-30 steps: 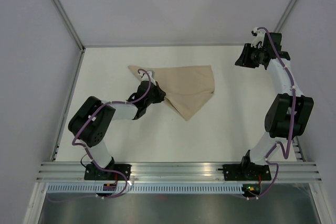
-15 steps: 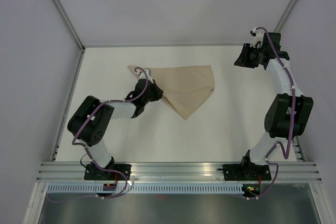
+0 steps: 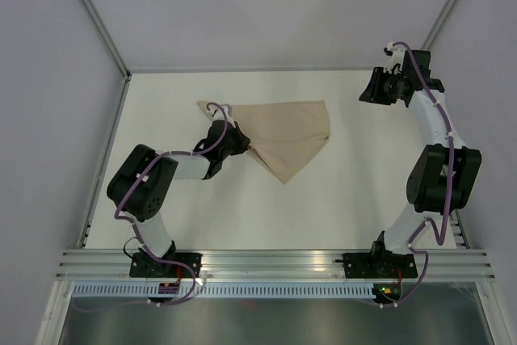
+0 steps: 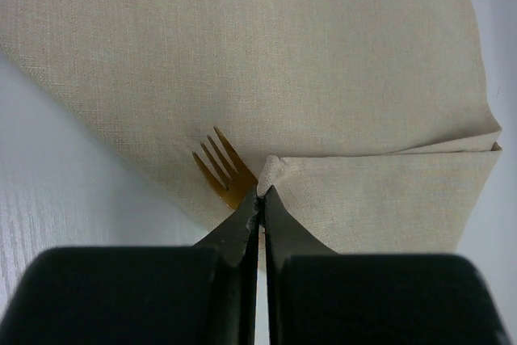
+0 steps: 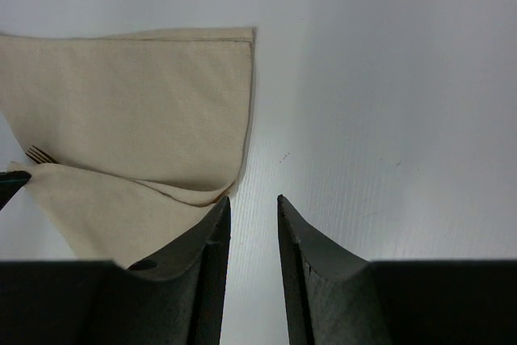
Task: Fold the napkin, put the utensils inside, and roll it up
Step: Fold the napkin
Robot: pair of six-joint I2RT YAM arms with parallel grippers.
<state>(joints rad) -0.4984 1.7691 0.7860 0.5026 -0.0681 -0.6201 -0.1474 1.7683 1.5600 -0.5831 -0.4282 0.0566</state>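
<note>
1. Napkin (image 3: 287,139): a beige cloth lying on the white desk (image 3: 347,191), left of centre. It is folded into a rough triangle, with a lower flap doubled over and tapering to a point toward the near edge.
2. Orange-brown tines of a fork (image 4: 220,163) poke out just beside the flap's corner. The rest of the fork is hidden under the fold.
3. Handling, as I judge it: the napkin is soft, light and limp. It will likely sag and drag across the desk rather than keep a shape. A corner or a hemmed edge is the best place to take hold, pinching both layers so the fold stays together. The slim fork could slide out while rolling.
4. The left end effector (image 4: 260,195) is closed, its tips pinching the corner of the folded flap.
5. The right end effector (image 5: 252,204) hangs over bare desk to the right of the napkin. Its jaws are partly apart with nothing between them.
6. Compared with a second ago, the left wrist has crept slightly toward the far left and the arm has shifted a little. The napkin's near point is drawn a touch leftward, while the rest of its outline looks the same. The right arm has barely moved.
</note>
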